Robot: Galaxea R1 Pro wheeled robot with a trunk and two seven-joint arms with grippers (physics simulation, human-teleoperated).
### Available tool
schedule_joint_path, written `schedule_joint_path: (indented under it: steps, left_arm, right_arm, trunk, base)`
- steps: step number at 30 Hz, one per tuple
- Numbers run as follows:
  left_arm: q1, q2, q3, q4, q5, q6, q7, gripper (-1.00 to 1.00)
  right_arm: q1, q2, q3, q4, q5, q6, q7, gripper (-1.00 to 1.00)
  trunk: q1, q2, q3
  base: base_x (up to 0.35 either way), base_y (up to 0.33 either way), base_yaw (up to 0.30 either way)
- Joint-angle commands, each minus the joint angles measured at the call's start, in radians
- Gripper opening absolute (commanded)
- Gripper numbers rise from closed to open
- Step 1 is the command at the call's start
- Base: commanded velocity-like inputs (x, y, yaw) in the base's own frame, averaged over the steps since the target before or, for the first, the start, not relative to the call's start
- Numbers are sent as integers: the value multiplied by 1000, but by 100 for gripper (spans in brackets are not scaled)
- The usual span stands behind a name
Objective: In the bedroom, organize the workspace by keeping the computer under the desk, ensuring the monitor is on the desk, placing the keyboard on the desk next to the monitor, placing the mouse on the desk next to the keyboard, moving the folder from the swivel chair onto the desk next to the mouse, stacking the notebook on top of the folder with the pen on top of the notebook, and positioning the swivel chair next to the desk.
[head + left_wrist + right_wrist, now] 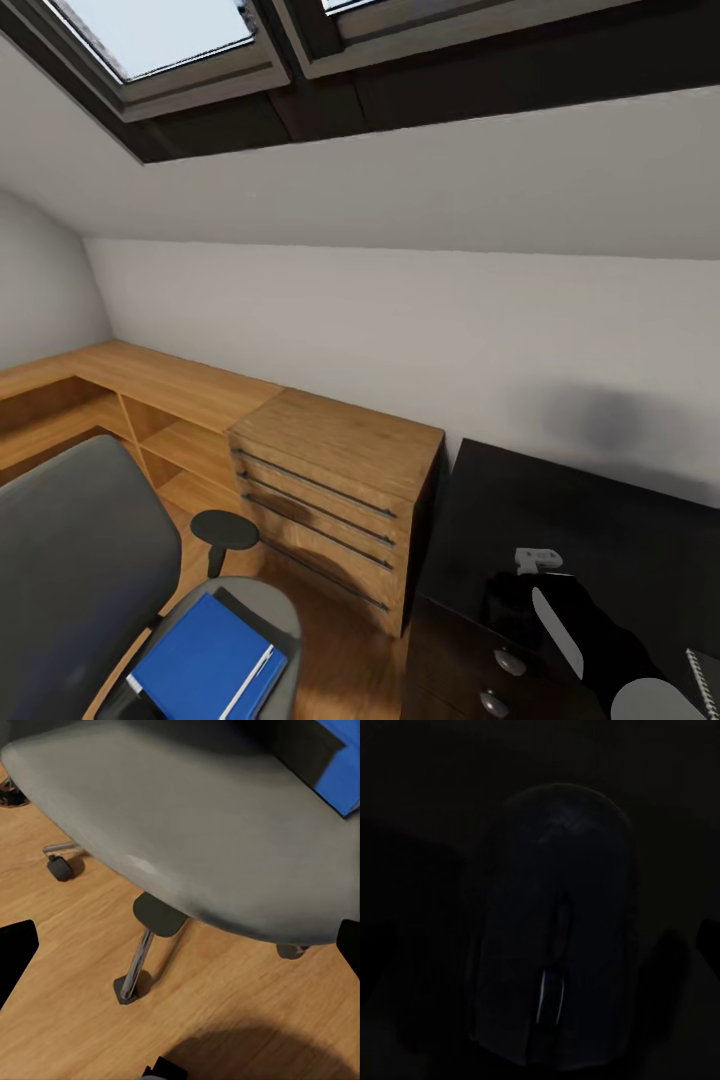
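Observation:
The swivel chair (70,560) stands at the lower left, and the blue folder (205,665) lies on its seat with the pale pen (250,680) on top. My left gripper (182,946) hangs open above the grey seat edge of the swivel chair (187,825), with a corner of the folder (341,772) beyond it. My right gripper (508,598) is low over the black desk (600,520). In the right wrist view, the right gripper (540,945) is open, with the black mouse (556,937) lying between its spread fingers. A spiral edge of the notebook (703,682) shows at the desk's right.
A light wooden chest of drawers (335,500) stands between the chair and the desk, with low wooden shelving (120,400) along the wall behind. The ceiling slopes down with skylights (160,40). Chrome chair legs and casters (60,866) rest on the wooden floor (75,1020).

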Motion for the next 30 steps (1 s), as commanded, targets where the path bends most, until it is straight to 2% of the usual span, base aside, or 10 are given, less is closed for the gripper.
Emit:
schedule_joint_path:
  steps: [1, 4, 27, 28, 30]
  left_arm:
    - [-1, 0, -8, 1, 11, -3, -5, 100]
    - [-1, 0, -8, 1, 11, -3, -5, 100]
    - [-1, 0, -8, 1, 11, -3, -5, 100]
    - [-1, 0, -8, 1, 11, -3, -5, 100]
    - [-1, 0, -8, 1, 11, -3, -5, 100]
  right_arm:
    - [-1, -1, 5, -1, -9, 4, -7, 100]
    - [-1, -2, 5, -1, -9, 4, -7, 100]
    - [-1, -3, 6, -1, -10, 3, -7, 100]
    - [-1, -3, 6, -1, -10, 4, -7, -100]
    - [-1, -2, 6, -1, -10, 4, -7, -100]
  trunk:
    - [4, -8, -4]
    - [15, -29, -14]
    - [15, -29, -14]
    - [15, -29, -14]
    - [15, -29, -14]
  base:
    - [0, 0, 0]
    - [0, 0, 0]
    - [0, 0, 0]
    - [0, 0, 0]
    - [0, 0, 0]
